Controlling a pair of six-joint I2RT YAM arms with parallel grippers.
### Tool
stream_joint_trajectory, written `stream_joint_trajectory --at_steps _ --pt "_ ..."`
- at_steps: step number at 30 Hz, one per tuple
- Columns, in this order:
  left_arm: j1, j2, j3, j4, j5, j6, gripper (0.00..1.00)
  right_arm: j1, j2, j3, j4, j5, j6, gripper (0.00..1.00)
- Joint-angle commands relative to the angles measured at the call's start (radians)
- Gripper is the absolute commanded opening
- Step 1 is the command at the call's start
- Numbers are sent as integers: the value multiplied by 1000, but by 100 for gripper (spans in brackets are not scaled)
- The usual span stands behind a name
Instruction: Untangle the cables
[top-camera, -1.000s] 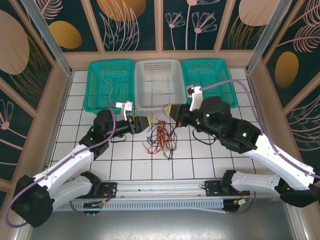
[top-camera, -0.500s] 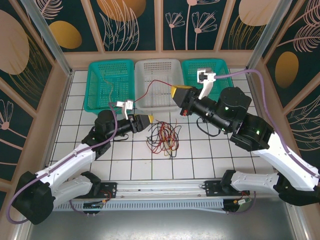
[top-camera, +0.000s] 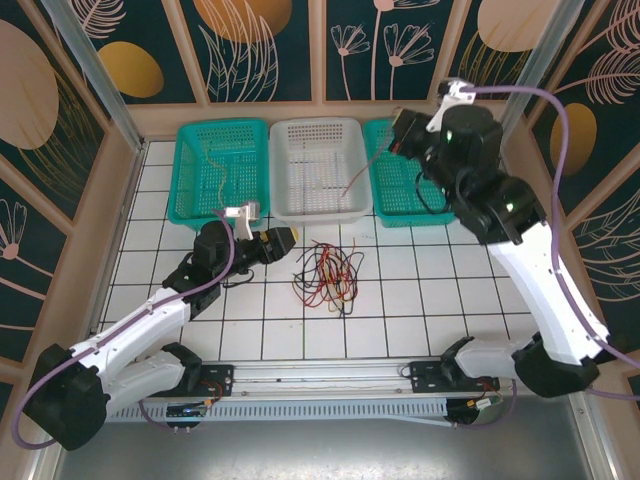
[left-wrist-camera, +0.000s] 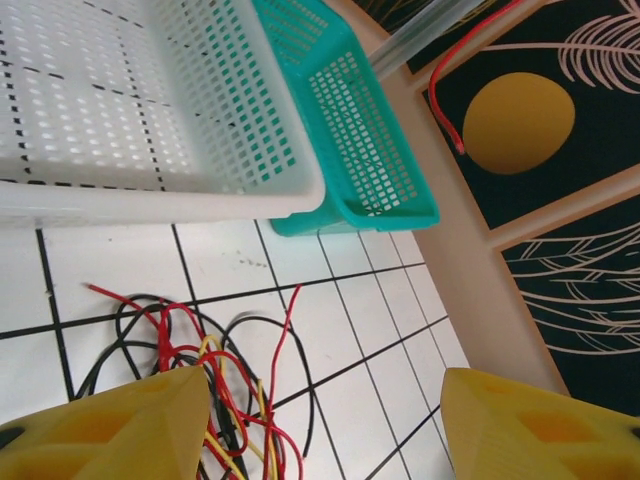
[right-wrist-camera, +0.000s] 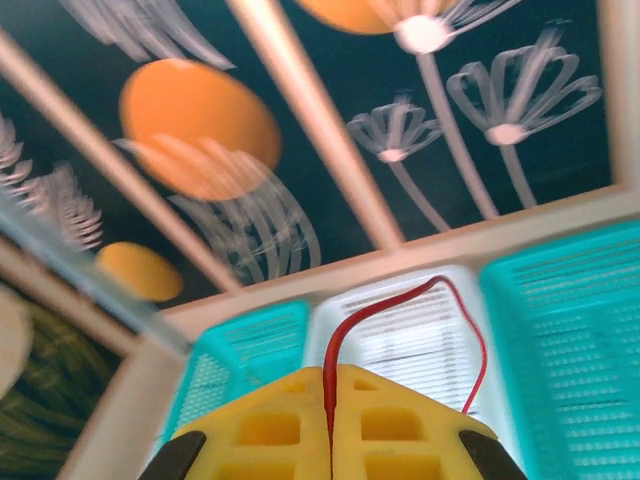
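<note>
My left tool (left-wrist-camera: 320, 425) and right tool (right-wrist-camera: 332, 415) have yellow fingers. One red cable (right-wrist-camera: 328, 375); the other cables (top-camera: 325, 272) red, yellow, black. The worktop (top-camera: 430, 300) — white tiles, dark grid. Teal left basket (top-camera: 190, 200) and right basket (top-camera: 385, 195) — white middle basket (top-camera: 320, 122).

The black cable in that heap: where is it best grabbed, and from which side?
Probably its outer loop, where it bows out alone past the red and yellow strands. Come straight down from above: it lies flat on the tiled table, so a sideways approach would scrape.
</note>
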Motion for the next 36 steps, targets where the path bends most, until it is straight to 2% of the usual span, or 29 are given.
stream_joint_trajectory --at_steps 1,5,9,10,11,15,18,19,21,24,28,36 --pt "-4 -9 5 -58 -36 21 63 -133 74 72 -69 -36 -42 0" --pt "-5 -34 20 -113 -81 36 63 -285 180 133 -57 -125 -72 0" --pt "-5 -43 37 -170 -125 38 64 -406 290 164 -39 -276 -66 0" --pt "-4 -41 40 -178 -131 38 65 -430 318 165 -41 -294 -63 3" --pt "-5 -38 41 -184 -132 38 66 -442 341 164 -48 -333 -59 6" --pt "-5 -34 42 -205 -132 46 68 -447 361 34 -40 -308 -48 42" --pt "-5 -33 40 -220 -128 55 70 -442 304 -181 40 -309 -32 54" --pt "-5 -28 39 -222 -123 57 71 -439 291 -242 62 -321 -29 54" --pt "-5 -9 36 -221 -103 59 71 -429 286 -338 85 -361 -34 50" --pt "-5 37 34 -212 -52 52 69 -387 314 -421 82 -354 -50 28" --pt "-5 83 11 -184 7 26 66 -339 391 -460 87 -362 -64 14" --pt "-8 84 -24 -224 38 26 65 -317 508 -453 141 -451 -58 10"
